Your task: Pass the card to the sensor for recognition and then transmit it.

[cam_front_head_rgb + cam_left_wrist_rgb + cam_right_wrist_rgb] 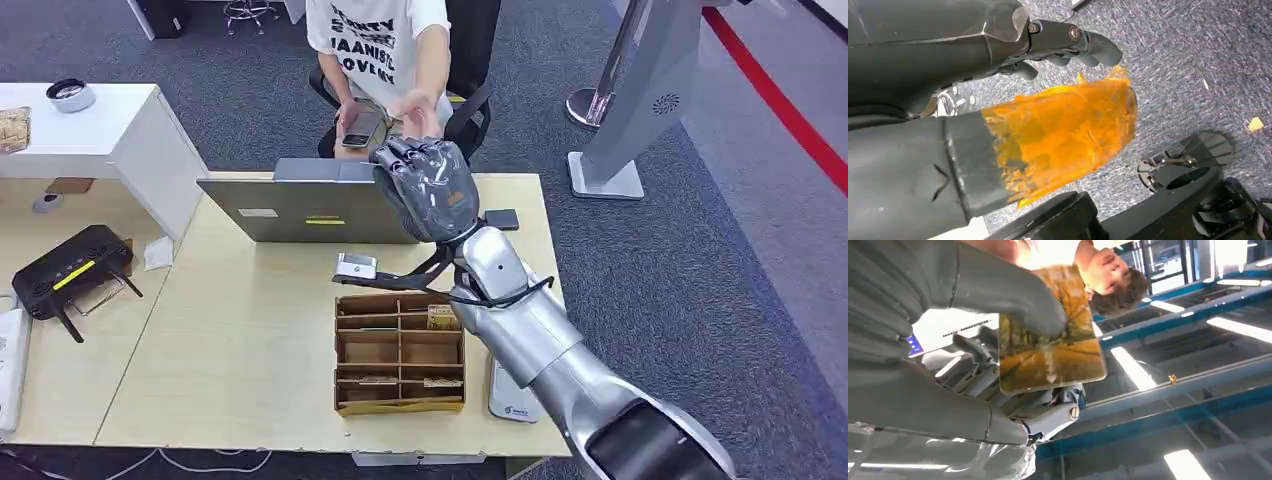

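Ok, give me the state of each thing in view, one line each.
Card: held up in the right hand.
Person's hand: open, reaching toward the card.
Laptop: open, on the table.
Phone: held by the person.
Left hand: empty, over the floor.

At my twelve o'clock, the person's white T-shirt point(365, 40) carries dark block lettering, partly legible as "JAANISI" and "LOVE MY"; the top line ends in "NTY".

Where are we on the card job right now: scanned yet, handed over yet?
The card is out of the cardboard organizer and pinched in the right hand, raised past the laptop toward the seated person. That person's hand reaches just above the robot's fingers, so the handover is in hand, not finished. The scan I cannot confirm. Left: release the card.
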You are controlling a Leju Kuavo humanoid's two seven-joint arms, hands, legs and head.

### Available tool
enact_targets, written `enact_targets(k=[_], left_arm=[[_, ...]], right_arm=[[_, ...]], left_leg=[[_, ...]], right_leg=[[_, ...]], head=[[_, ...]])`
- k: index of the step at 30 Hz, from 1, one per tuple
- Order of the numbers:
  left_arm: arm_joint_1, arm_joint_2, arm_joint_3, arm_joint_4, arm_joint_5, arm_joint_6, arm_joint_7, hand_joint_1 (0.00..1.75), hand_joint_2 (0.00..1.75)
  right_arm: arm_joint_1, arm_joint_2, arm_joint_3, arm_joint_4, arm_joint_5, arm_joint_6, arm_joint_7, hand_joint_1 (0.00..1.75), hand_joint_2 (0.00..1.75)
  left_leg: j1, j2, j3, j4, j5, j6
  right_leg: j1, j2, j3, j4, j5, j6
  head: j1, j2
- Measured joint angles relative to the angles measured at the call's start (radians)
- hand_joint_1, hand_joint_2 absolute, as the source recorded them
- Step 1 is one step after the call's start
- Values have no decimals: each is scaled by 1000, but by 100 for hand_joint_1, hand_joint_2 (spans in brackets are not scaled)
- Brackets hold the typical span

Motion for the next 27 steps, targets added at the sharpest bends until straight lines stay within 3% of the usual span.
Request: enact_targets(k=[9, 10, 21, 25, 27], left_arm=[[0, 0, -13, 0, 15, 0, 6, 0, 0], [0, 0, -13, 0, 15, 0, 6, 0, 0], [10, 4, -13, 0, 20, 0, -8, 0, 0], [41, 14, -13, -2, 48, 8, -49, 0, 0], [55, 19, -13, -2, 65, 15, -59, 0, 0]], right_arm=[[-3, 0, 1, 44, 16, 3, 11, 0, 175], [-4, 0, 1, 48, 15, 3, 10, 0, 0], [16, -1, -2, 50, -38, 0, -2, 0, 0], [121, -6, -37, -89, -294, 34, -89, 0, 0], [185, -9, -52, -191, -455, 125, -123, 0, 0]], left_leg=[[0, 0, 0, 0, 0, 0], [0, 0, 0, 0, 0, 0], [0, 0, 0, 0, 0, 0], [0, 0, -1, 0, -1, 0], [0, 0, -1, 0, -1, -1]], right_leg=[[0, 0, 0, 0, 0, 0], [0, 0, 0, 0, 0, 0], [0, 0, 0, 0, 0, 0], [0, 0, -1, 0, -1, 0], [0, 0, -2, 0, -1, 0]], head=[[0, 0], [0, 0], [0, 0], [1, 0], [1, 0]])
